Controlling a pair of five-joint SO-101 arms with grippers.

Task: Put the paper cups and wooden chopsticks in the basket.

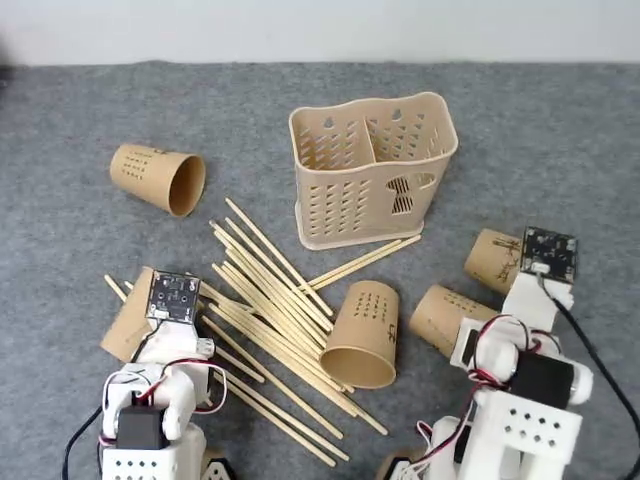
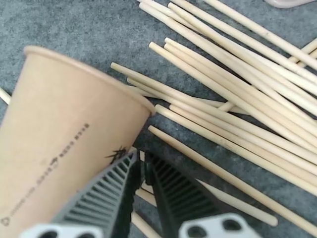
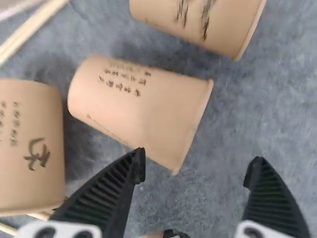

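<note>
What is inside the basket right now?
Nothing I can see. The basket has two compartments, and only their holed inner walls show, with nothing sticking out. Its front wall hides the very bottom of each, so I can't check down there.

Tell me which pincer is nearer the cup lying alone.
Left. The left pincer and that cup are on one side of the basket; the right pincer is on the other side.

Matt brown paper on the cup beside the left gripper; smooth pale bare wood on the chopsticks ahead of it. Ribbed black plastic on its fingers; fuzzy grey cloth underneath.
</note>
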